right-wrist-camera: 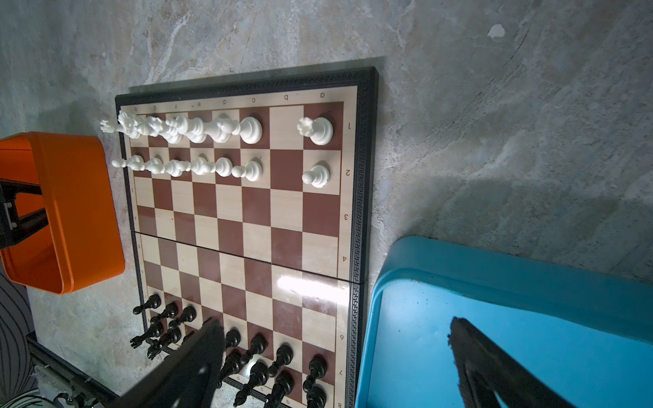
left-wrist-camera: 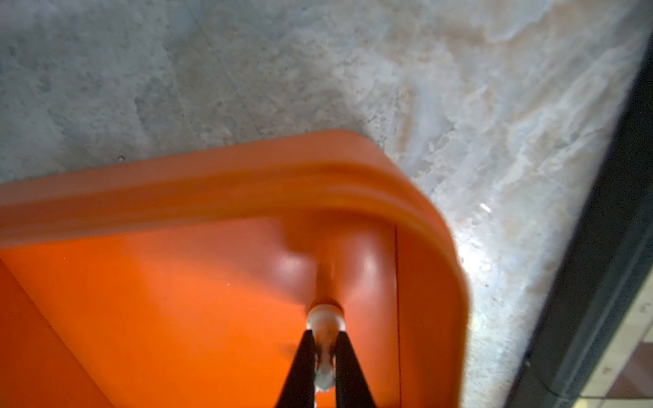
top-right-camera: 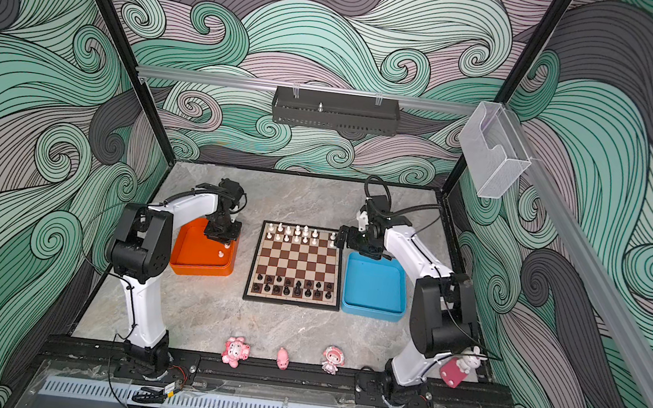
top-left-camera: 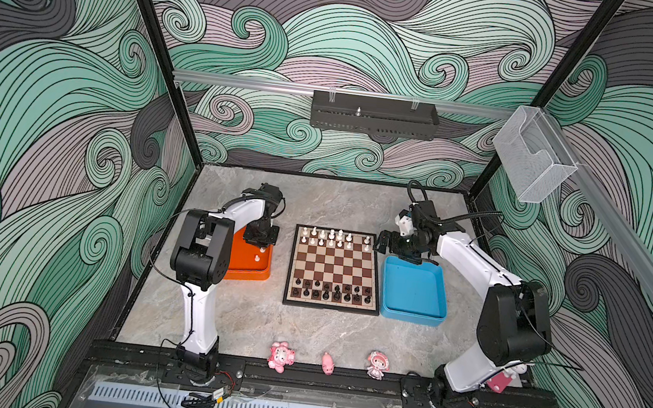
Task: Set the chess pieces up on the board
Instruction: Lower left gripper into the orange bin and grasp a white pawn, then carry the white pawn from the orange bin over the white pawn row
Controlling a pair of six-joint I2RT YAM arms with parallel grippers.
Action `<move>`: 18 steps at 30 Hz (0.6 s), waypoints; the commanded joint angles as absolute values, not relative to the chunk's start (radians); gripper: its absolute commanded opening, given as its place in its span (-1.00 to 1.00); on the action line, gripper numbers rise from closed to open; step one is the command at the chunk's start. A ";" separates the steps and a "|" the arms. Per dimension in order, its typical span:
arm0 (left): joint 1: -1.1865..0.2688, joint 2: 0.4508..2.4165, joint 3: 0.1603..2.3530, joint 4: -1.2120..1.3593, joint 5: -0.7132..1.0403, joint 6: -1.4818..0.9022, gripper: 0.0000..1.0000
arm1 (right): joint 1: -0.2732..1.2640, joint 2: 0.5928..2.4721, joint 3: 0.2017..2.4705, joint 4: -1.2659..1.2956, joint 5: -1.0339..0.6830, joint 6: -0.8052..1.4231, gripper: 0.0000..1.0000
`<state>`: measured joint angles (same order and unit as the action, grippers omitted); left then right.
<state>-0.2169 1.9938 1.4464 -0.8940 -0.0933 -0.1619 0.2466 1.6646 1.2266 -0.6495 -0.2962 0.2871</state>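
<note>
Left gripper (left-wrist-camera: 325, 337), jaws pinching a white chess piece (left-wrist-camera: 324, 317) in the orange tray (left-wrist-camera: 212, 183), nine o'clock of the board (top-left-camera: 335, 262), likely for the white rows' gap; right gripper (top-left-camera: 384, 244), jaws spread, hovers at two o'clock.

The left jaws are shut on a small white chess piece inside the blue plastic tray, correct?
No. The left wrist view shows the left jaws shut on the small white chess piece inside the orange plastic tray, not blue.

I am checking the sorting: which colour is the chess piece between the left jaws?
The chess piece is white; the left wrist view shows it best.
</note>
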 commanded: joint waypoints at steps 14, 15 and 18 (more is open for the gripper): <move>-0.288 1.966 1.779 -1.340 -0.244 -0.294 -0.95 | 0.235 1.634 1.246 -0.664 -0.317 0.270 0.98; -0.308 1.978 1.827 -1.375 -0.246 -0.304 -0.95 | 0.235 1.631 1.246 -0.664 -0.319 0.271 0.98; -0.373 2.038 1.987 -1.468 -0.232 -0.334 -0.96 | 0.233 1.627 1.246 -0.664 -0.321 0.276 0.98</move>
